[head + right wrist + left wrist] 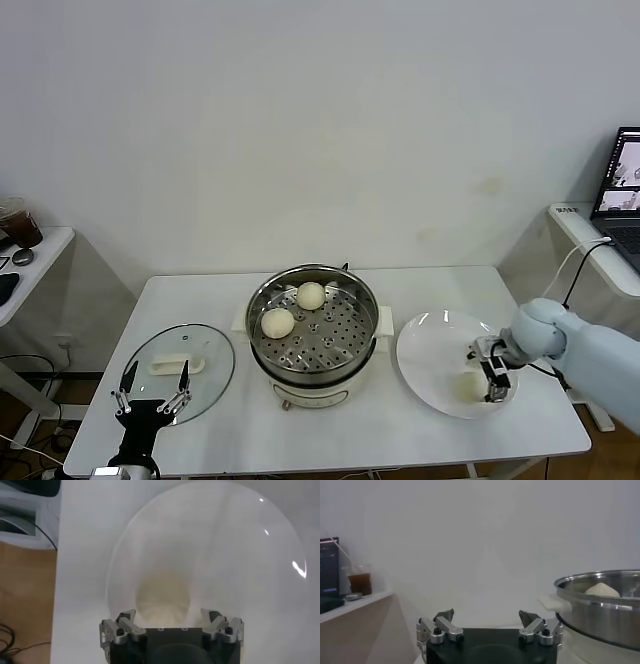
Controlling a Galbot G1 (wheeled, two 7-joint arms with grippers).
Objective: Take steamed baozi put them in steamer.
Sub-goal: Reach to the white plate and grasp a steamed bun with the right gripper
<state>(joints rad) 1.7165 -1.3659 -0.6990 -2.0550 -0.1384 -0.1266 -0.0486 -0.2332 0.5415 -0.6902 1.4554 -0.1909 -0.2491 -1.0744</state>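
The steamer [313,335] stands mid-table with two baozi on its perforated tray, one at the back [311,295] and one at the left [278,322]. A third baozi [467,385] lies on the white plate [430,350] to the right. My right gripper [492,382] is low over the plate, right beside this bun. In the right wrist view it is open [169,617], with the bun [164,597] just ahead, between the spread fingertips. My left gripper [152,397] is open and empty at the front left. In its wrist view [486,616] the steamer [600,607] shows off to one side.
A round glass lid [205,375] with a white handle lies flat at the table's left, under my left gripper. A side table [30,255] with a drink cup stands far left. A laptop [622,190] on a shelf and a cable are at the far right.
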